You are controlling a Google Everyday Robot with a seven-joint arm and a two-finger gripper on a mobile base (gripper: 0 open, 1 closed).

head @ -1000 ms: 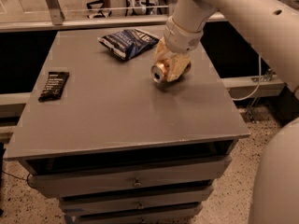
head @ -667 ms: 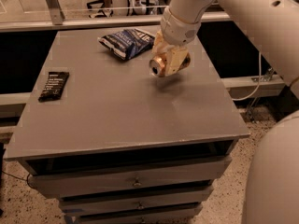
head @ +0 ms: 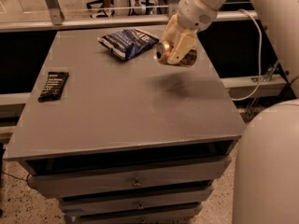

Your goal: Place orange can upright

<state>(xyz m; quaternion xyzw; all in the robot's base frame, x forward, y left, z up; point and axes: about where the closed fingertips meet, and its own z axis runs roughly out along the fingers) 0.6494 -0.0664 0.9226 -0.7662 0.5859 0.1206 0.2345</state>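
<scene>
The orange can [head: 183, 57] is held on its side in the air above the right part of the grey table [head: 117, 111], its silver top facing left. My gripper [head: 176, 43] is shut on the can, with pale fingers [head: 180, 46] wrapped around its body. The can casts a dark shadow on the tabletop below it. The white arm comes in from the upper right.
A dark blue snack bag [head: 127, 41] lies at the back of the table, just left of the can. A flat black bar wrapper [head: 53, 85] lies near the left edge. Drawers sit below the table's front edge. A white robot body [head: 266, 167] stands at the right.
The gripper has lifted the can off the table and carried it up and slightly back; the can stays on its side in the grip.
</scene>
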